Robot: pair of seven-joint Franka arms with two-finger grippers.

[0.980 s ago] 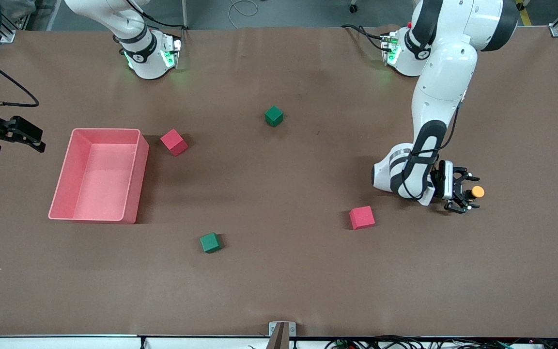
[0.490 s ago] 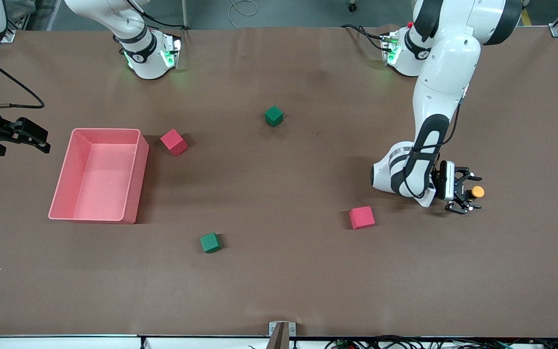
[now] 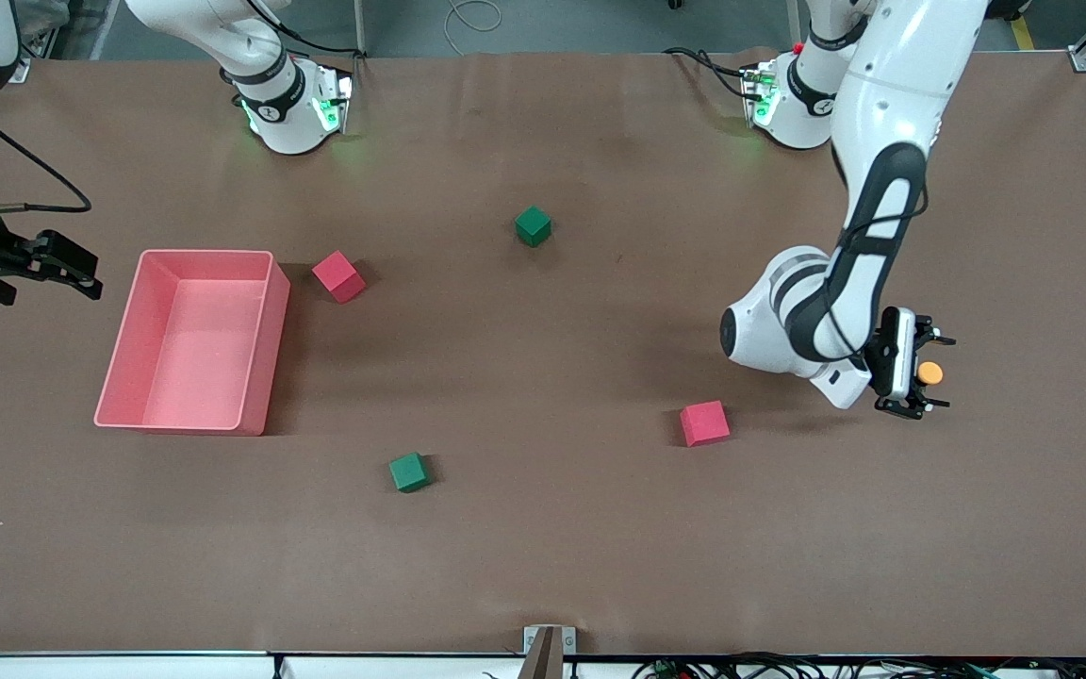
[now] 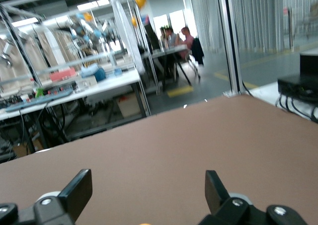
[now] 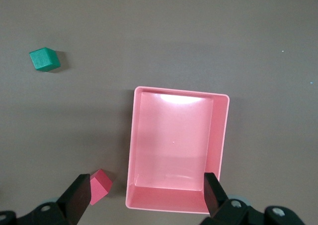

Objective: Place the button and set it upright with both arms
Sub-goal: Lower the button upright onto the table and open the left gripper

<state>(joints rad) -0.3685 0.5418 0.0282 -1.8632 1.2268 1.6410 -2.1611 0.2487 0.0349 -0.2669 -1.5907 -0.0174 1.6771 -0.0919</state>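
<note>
The left gripper [image 3: 929, 374] hangs well above the left arm's end of the table [image 3: 543, 566], turned sideways, its fingers [image 4: 77, 190] spread wide apart. The button [image 3: 929, 372] lies on the table below them; only its round orange cap shows in the front view, the dark body hidden against the black jaws, so whether the fingers touch it cannot be told. The right gripper [image 3: 53, 264] hangs over the table edge at the right arm's end, just beside the pink bin [image 3: 270, 349], its fingers [image 5: 78, 194] likewise wide apart and empty.

Bare brown table surrounds the button toward the end edge and toward the front camera. The left arm's [image 3: 868, 189] white elbow lies beside the button, toward the table's middle.

The pink bin is the largest thing, open and holding nothing. One red cube [image 3: 704, 422] lies near the left gripper, a little nearer the camera; another red cube [image 3: 338, 276] sits just beside the bin. One green cube [image 3: 533, 226] lies toward the bases, another green cube [image 3: 408, 471] nearer the camera.
</note>
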